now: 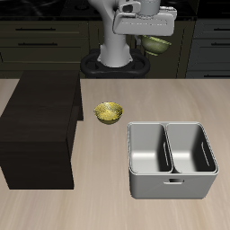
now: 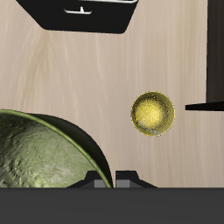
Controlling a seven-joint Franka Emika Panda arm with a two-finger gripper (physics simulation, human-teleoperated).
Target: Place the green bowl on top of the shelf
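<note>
The green bowl (image 1: 158,44) is olive with a mottled inside. It hangs high above the back of the table, held by its rim in my gripper (image 1: 153,36). In the wrist view the green bowl (image 2: 44,156) fills much of the frame right by my gripper (image 2: 109,179), which is shut on its rim. The shelf (image 1: 40,126) is a large dark brown cabinet with a flat top, standing on the table well away from the gripper. One edge of the shelf (image 2: 215,52) shows in the wrist view.
A brighter yellow bowl (image 1: 109,112) sits on the table between the shelf and a grey two-compartment bin (image 1: 171,182). In the wrist view the yellow bowl (image 2: 153,113) lies below the gripper, and the bin's (image 2: 87,17) edge shows too.
</note>
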